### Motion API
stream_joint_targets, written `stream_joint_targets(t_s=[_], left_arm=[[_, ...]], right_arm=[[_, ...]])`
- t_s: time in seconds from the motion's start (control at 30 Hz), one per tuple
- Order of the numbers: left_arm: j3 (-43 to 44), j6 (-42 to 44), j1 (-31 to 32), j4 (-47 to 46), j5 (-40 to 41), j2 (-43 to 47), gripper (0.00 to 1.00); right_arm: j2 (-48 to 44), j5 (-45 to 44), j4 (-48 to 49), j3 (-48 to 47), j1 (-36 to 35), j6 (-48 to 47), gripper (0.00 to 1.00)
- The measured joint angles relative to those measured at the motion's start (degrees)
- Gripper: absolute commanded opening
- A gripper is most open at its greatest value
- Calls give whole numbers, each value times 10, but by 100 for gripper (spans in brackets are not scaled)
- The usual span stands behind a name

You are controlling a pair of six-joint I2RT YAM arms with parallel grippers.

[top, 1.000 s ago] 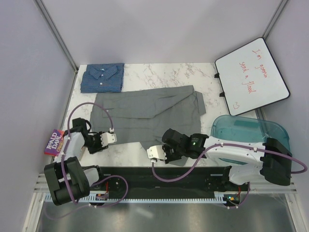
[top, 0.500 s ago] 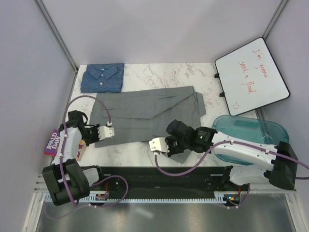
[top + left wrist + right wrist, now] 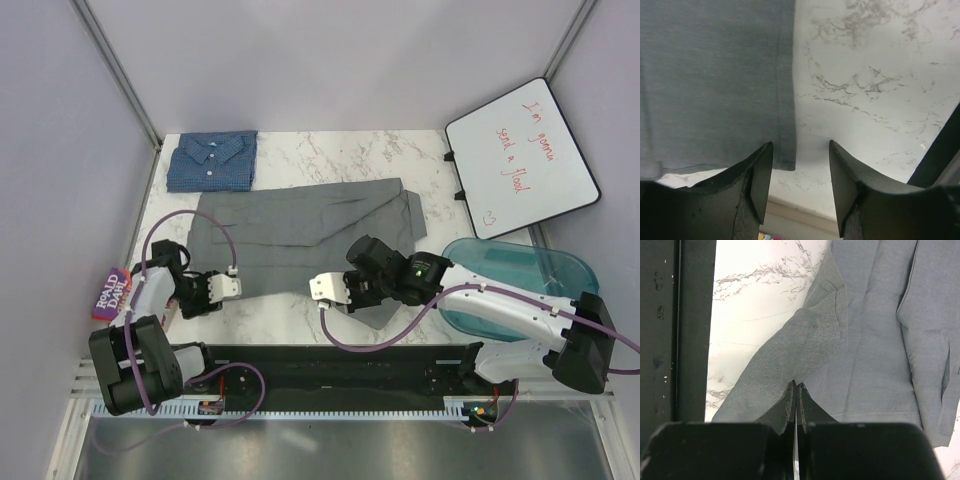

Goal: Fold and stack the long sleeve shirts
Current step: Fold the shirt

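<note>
Grey shirt point(image 3: 300, 225) is lying spread across the middle of the desk point(image 3: 340, 155), long axis running left to right, near edge toward the arms. It is not yet folded small.

Blue checked shirt point(image 3: 212, 160) is sitting folded at the far left corner, collar up, just clear of the grey one. Judging it as the base of the stack, waiting for the grey one to go on top.

Right claw point(image 3: 322, 290) is pressed together and pinching a flap of the grey shirt at its near edge. In the wrist view the cloth is rising in a ridge to the fingertips point(image 3: 790, 400), so this part is being held up off the desk, probably to carry it over the body as a fold.

Left claw point(image 3: 225, 288) is sitting low at the shirt's near left corner with jaws spread and gripping nothing. The hem corner is lying just ahead of the gap between its fingers point(image 3: 760, 185), and marble is showing beside it. Judging that it is lining up to take that corner so both arms can lift the edge together.

Teal tub point(image 3: 520, 262) is standing at the right, just clear of the grey shirt. The right arm is crossing over it; I cannot tell what, if anything, is inside.
</note>
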State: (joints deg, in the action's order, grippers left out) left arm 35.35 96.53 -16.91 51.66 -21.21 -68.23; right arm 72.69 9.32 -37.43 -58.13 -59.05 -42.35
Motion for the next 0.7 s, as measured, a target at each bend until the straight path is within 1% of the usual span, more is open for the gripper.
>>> stream_joint_targets(t_s=[0.07,0.17,0.2,0.37,0.47,0.5,0.53,0.7], left_arm=[[-24,1,0,-23,14,-8,56],[-23,0,1,-53,24,-13,53],[-21,0,1,-61,26,-16,48],[-14,3,0,-101,33,-38,33],[-10,13,1,-120,35,-50,13],[-9,18,2,-125,36,-54,4],[-8,23,3,-130,36,-57,2],[-8,45,4,-119,31,-47,2]], right_arm=[[2,0,-1,-3,1,0,0],[3,0,-3,-5,1,0,0],[3,0,-3,-5,1,0,0],[2,0,-8,-5,2,0,0],[2,0,-10,-5,2,0,0],[2,0,-10,-5,2,0,0],[2,0,-10,-5,2,0,0],[2,1,-19,-11,2,1,0]])
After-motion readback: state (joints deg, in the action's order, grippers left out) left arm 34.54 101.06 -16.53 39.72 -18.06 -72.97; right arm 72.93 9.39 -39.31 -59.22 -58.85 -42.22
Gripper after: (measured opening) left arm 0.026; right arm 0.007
